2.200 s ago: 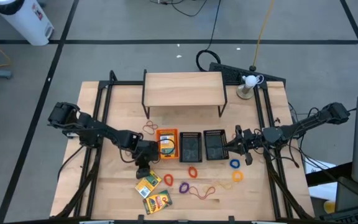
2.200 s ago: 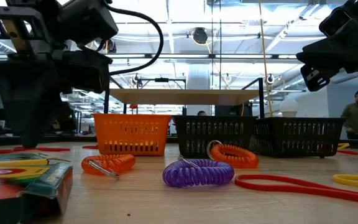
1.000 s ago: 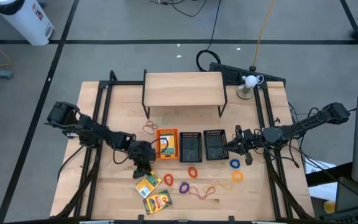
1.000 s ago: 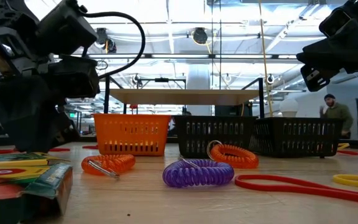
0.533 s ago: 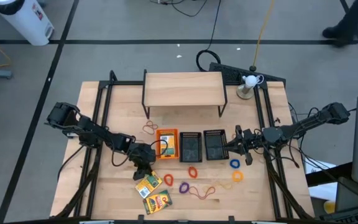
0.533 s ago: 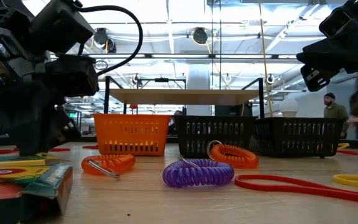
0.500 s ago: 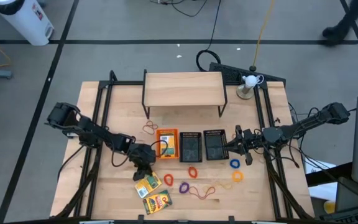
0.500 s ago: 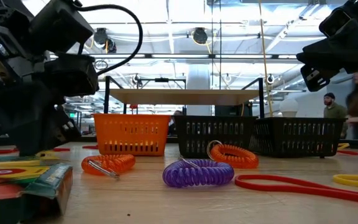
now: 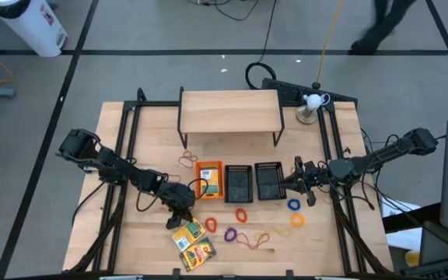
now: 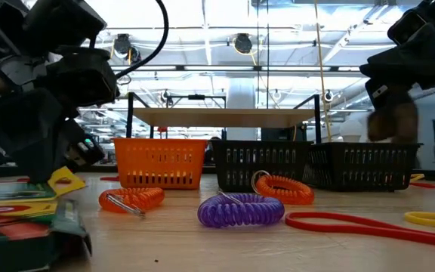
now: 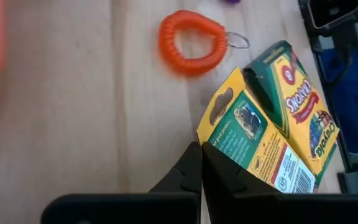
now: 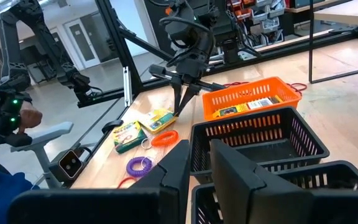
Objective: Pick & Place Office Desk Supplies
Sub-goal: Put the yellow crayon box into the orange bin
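Two yellow-and-green crayon boxes lie near the front left: one at my left gripper, the other just nearer. My left gripper is shut on the first box. Coiled loops, orange, purple, blue and red, lie flat on the wood. The orange tray, with a crayon box inside, and two black mesh trays stand in a row mid-table. My right gripper hovers open just right of the trays, with nothing in it. My left gripper pinches the crayon box's yellow hang-tab end at its corner between its two shut fingers. The fingers slant down from the table's left. That end is tipped up off the table, and the rest of the box slopes down toward the second box.
A wooden shelf riser stands at the back centre, with a small white lamp to its right. Thin rubber bands lie left of the orange tray. Bare wood lies left of my left arm.
My left gripper has shut on the crayon box's tab end and rolled a little. That end of the box has come up off the table and the box has turned slightly. My right arm has kept still.
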Controlling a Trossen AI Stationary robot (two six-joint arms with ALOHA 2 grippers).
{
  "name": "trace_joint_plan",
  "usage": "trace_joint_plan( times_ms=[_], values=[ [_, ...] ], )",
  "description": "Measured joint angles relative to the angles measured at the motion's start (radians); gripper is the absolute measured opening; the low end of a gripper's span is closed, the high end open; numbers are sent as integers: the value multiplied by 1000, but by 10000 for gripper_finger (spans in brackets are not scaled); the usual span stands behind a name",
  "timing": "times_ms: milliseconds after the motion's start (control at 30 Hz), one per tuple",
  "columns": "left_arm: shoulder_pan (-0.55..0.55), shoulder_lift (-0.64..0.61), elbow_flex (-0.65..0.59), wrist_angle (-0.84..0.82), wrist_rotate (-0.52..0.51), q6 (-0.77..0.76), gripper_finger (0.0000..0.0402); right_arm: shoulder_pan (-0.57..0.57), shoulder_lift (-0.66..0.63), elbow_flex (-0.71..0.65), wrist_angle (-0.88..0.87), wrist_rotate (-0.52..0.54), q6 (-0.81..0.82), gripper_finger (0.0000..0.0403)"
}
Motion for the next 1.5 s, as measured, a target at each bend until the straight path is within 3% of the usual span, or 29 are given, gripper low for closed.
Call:
trace_joint_plan(
  times_ms=[267, 567, 800, 1033, 1500],
  values=[
    [13, -53, 2, 55, 16, 0, 1, 0, 0, 0, 0, 28, -3, 59],
    [23, -291, 2, 61, -56, 40, 0, 0, 0, 0, 0, 28, -3, 59],
    [23, -465, 2, 54, -286, 191, 0, 0, 0, 0, 0, 28, -3, 59],
    [56, -493, 3, -20, -555, 316, 0, 0, 0, 0, -1, 49, -3, 59],
    [192, -485, 3, -122, -540, 318, 0, 0, 0, 0, -8, 49, -3, 59]
  ],
)
